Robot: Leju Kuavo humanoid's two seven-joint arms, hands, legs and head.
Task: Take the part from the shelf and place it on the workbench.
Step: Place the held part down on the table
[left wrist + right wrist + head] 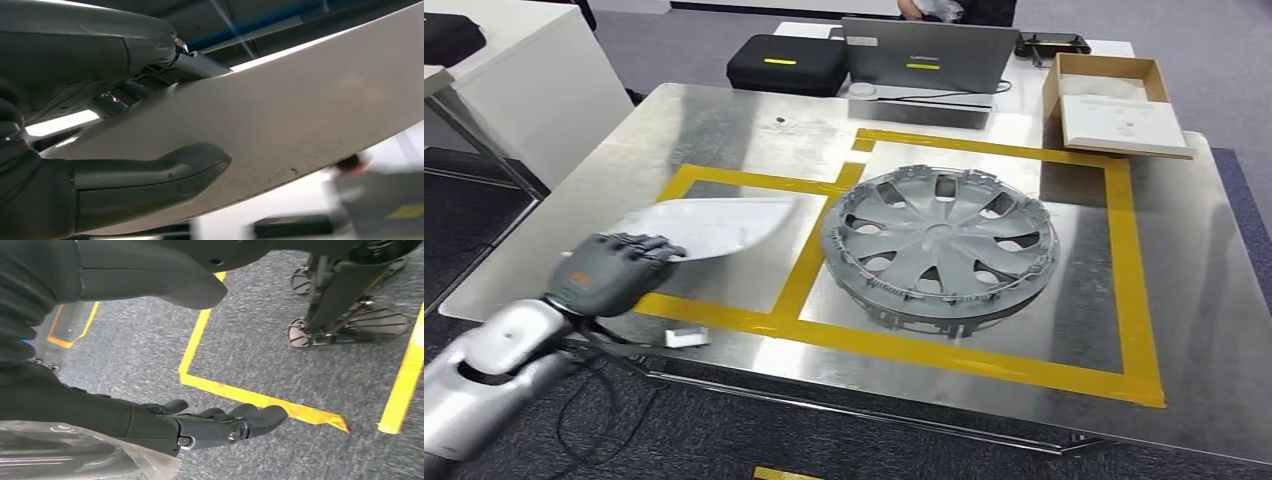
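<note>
The white part (709,226), a thin curved panel tapering to a point, sits in your left hand (614,270) above the left taped rectangle of the workbench (724,130). Its broad end is at the hand; its pointed end reaches toward the yellow tape (809,262) dividing the two marked areas. From the head view you cannot tell whether the panel touches the metal top or hangs just over it.

Your left hand is grasping the part: the fingers curl over its near edge, and the left wrist view shows the thick thumb (150,175) pressed against one face of the panel (280,130), with darker fingers on the other face. The left arm comes in over the bench's near left corner.

Your right hand (220,425) hangs over grey carpet marked with yellow floor lines (235,395); its fingers lie loosely extended and hold nothing.

Inside the larger taped square to the right rests a grey wheel cover (939,245), well apart from the part. A small white block (686,337) is attached to the left wrist. At the far side stand a laptop (929,55), a black case (786,62) and an open cardboard box (1114,100).
</note>
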